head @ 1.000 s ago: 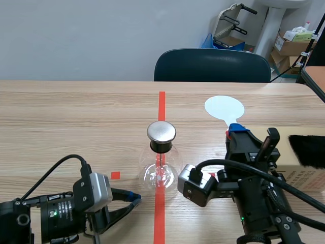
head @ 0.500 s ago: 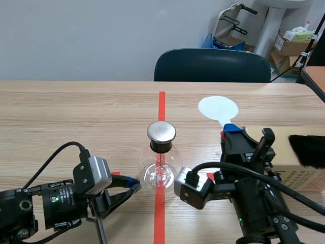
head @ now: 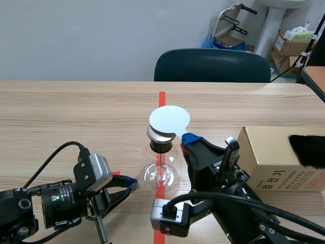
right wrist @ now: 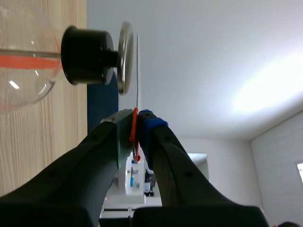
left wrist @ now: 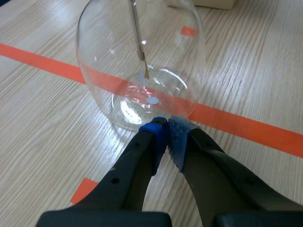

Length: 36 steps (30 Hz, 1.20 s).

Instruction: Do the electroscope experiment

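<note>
The electroscope is a clear glass flask (head: 160,174) with a black stopper and a round metal cap (head: 161,134), standing on the red tape line. My right gripper (head: 189,139) is shut on the handle of a white disc paddle (head: 169,119), and the disc hangs just over the cap. In the right wrist view the paddle (right wrist: 138,71) shows edge-on with a thin gap to the cap (right wrist: 124,56), its handle held in the gripper (right wrist: 137,116). My left gripper (head: 133,184) is shut, its tips (left wrist: 165,128) just short of the flask's base (left wrist: 142,101). A thin leaf (left wrist: 145,71) hangs inside.
A cardboard box (head: 277,160) stands at the right with a black furry piece (head: 307,149) on it, close behind my right arm. A dark chair (head: 212,65) sits beyond the table's far edge. A small red tape square (head: 116,174) lies beside the left gripper.
My right arm has swung left with the white paddle, from over the box side to above the metal cap. The left gripper moved forward until its tips were close to the flask.
</note>
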{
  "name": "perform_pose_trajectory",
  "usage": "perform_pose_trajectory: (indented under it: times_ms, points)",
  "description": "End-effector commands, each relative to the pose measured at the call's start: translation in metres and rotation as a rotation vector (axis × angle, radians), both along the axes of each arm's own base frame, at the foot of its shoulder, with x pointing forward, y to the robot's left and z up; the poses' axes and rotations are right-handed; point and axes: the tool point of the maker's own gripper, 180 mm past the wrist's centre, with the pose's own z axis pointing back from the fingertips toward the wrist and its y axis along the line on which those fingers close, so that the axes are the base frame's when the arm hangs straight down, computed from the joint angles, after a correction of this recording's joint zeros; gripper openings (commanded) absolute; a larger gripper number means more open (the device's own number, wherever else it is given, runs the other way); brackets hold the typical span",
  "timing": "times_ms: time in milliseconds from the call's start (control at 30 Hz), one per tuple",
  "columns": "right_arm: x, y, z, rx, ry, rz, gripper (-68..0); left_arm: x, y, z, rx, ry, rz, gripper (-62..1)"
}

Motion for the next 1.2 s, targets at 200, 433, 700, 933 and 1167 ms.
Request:
perform_pose_trajectory:
  times_ms: [200,433,700,933,1167]
  points:
    - [-0.004,0.012,0.01,-0.001,-0.039,0.084,-66.7,0.011,0.0,0.005,-0.012,0.001,0.039,-56.9]
    - [-0.004,0.012,0.01,-0.001,-0.039,0.087,-66.7,0.017,0.005,0.002,-0.001,0.015,0.083,-56.9]
    - [0.002,0.004,0.011,0.004,-0.041,0.032,-66.7,0.017,0.005,0.001,0.005,0.018,0.084,-56.9]
    - [0.018,-0.025,0.014,0.021,-0.046,-0.152,-66.7,0.017,0.006,0.001,0.004,0.017,0.086,-56.9]
    - [0.03,-0.062,0.016,0.043,-0.053,-0.372,-66.7,0.017,0.005,0.002,0.0,0.014,0.085,-56.9]
